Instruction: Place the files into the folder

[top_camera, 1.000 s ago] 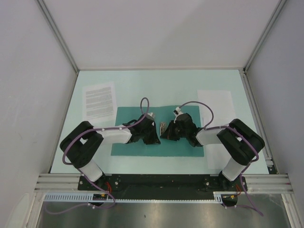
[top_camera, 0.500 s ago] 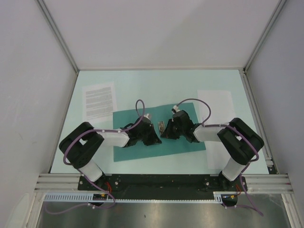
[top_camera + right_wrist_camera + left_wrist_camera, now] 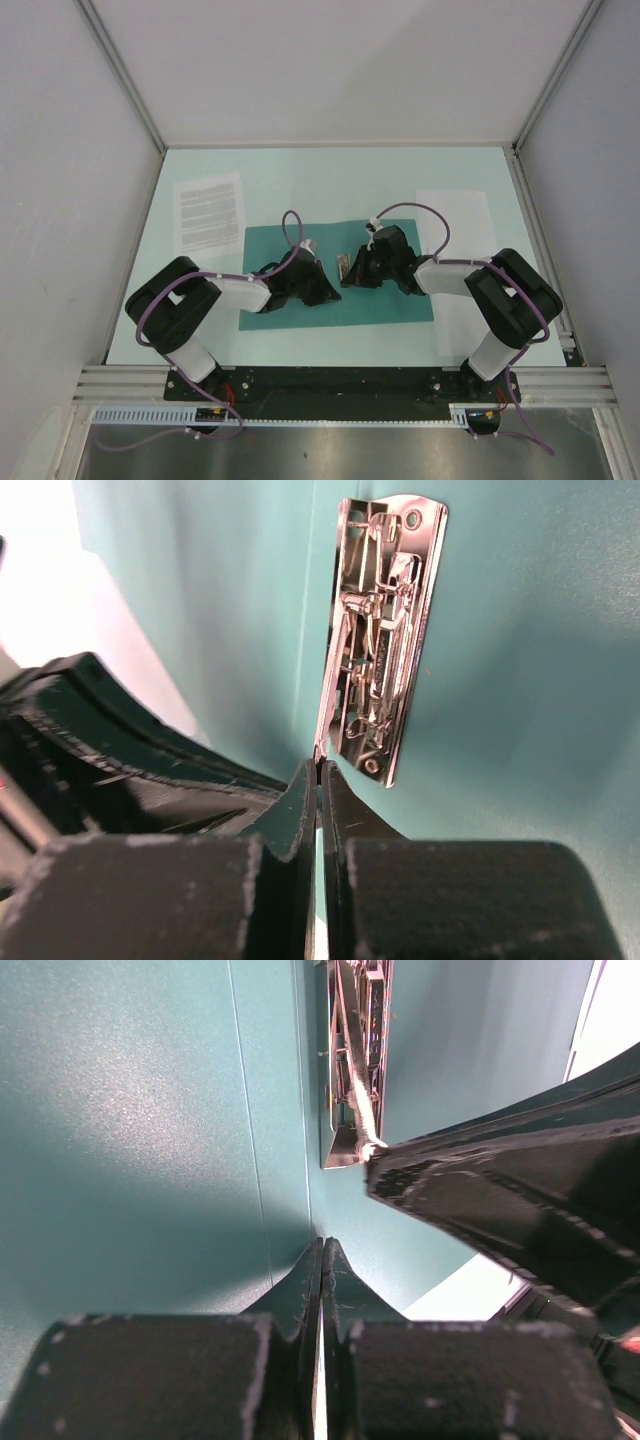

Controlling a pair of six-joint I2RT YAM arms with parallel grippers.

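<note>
2 empty claws, both pressed together: left claw and right claw over the folder, flanking its clip; printed sheet far left, blank sheet right.

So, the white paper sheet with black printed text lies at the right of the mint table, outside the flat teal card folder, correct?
No: the white paper sheet with black printed text lies at the left of the mint table, outside the flat teal card folder. The top external view shows it.
</note>
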